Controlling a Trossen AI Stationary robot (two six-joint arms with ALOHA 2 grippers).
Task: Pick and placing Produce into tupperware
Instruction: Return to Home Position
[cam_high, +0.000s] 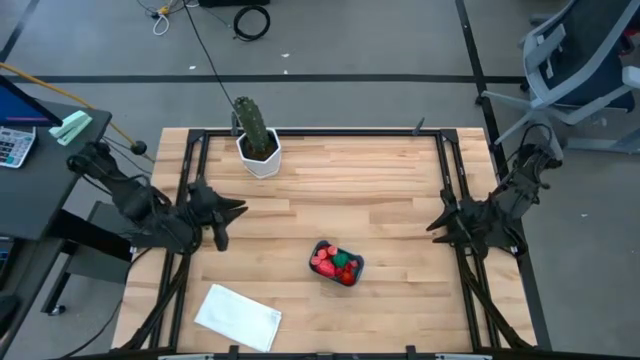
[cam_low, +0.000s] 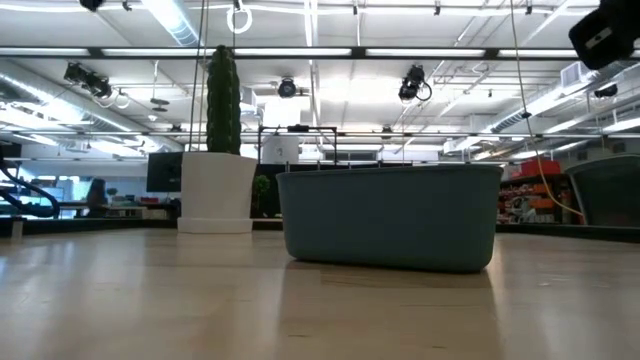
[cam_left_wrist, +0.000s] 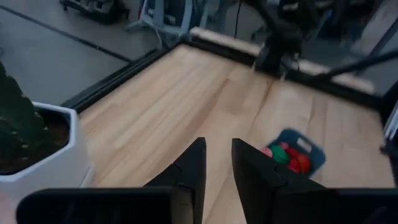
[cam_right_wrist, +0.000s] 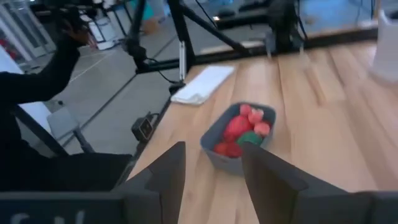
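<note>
Reviewing the homing step, I found produce (cam_high: 335, 262) inside the tupperware (cam_low: 390, 215), front-centre; left gripper (cam_high: 228, 212) and right gripper (cam_high: 437, 222) sat at opposite edges, jaws apart, empty; I advised slow retraction, avoiding the cactus (cam_high: 252, 122).

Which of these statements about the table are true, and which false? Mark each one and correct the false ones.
1. The produce lies inside the tupperware. True.
2. The left gripper holds a piece of produce. False: it is open and empty, at the left edge of the table.
3. The cactus stands inside the tupperware. False: it stands in a white pot, apart from the tupperware.
4. A white sheet lies flat on the table. True.
5. The right gripper hovers directly over the tupperware. False: it is open at the table's right edge, off to one side.
</note>
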